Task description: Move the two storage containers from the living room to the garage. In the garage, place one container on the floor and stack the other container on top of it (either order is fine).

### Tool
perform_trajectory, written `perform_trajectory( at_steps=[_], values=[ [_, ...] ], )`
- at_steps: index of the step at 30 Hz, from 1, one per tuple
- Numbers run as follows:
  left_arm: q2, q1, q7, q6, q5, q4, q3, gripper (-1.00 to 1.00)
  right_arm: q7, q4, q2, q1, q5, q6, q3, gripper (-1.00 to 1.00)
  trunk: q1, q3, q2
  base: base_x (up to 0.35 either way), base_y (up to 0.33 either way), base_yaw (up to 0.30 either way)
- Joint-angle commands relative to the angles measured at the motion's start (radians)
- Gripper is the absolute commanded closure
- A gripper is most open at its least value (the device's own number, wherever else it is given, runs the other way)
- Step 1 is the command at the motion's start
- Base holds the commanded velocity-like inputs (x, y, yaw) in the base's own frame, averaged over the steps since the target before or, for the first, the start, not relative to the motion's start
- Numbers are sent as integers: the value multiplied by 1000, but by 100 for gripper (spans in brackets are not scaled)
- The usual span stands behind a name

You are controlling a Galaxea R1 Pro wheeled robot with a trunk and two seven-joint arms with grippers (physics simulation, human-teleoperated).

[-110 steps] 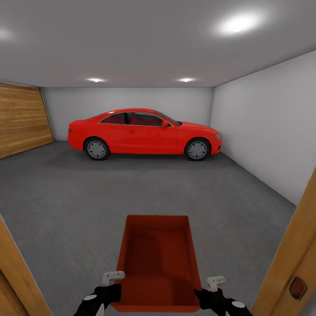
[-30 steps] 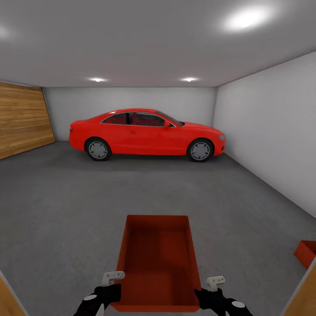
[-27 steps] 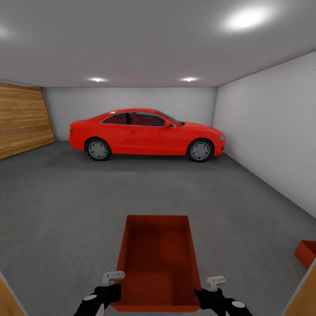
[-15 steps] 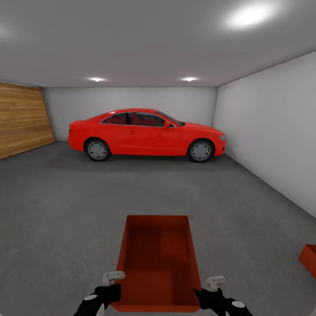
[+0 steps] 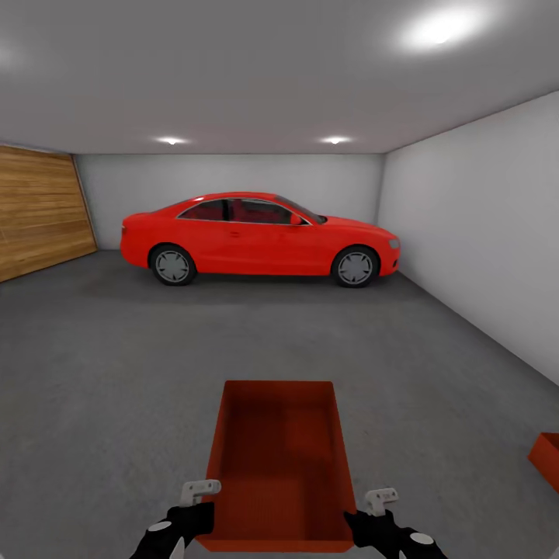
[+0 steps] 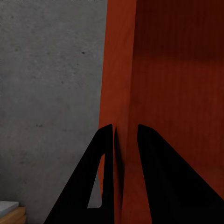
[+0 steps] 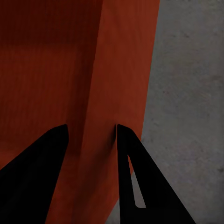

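An open orange-red rectangular storage container (image 5: pixel 279 466) is being held above the dark grey concrete floor (image 5: pixel 116 373), its side walls clamped by the left pincer (image 6: pixel 125 135) and right pincer (image 7: pixel 91 133); a second orange-red container (image 5: pixel 547 458) is lying at the far right.

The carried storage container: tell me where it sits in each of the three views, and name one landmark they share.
Head view: carried storage container at bottom centre, open top up, left claw and right claw at its near corners.
Left wrist view: its side wall runs between the claw's fingers.
Right wrist view: its other side wall runs between the fingers.
Shared landmark: the grey concrete floor beside it.
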Motion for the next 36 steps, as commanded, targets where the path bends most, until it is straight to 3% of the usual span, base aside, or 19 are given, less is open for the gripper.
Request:
perform_trajectory(
  at_steps=[1, 36],
  values=[
    [-10, -1, 3, -13, 8, -4, 4, 100, 10, 4, 15, 0, 21, -2, -2, 100, 0, -2, -1, 0, 0, 0],
    [-10, -1, 3, -13, 8, -4, 4, 100, 3, 4, 15, 0, 21, -1, -2, 100, 0, -2, -1, 0, 0, 21]
  ],
)
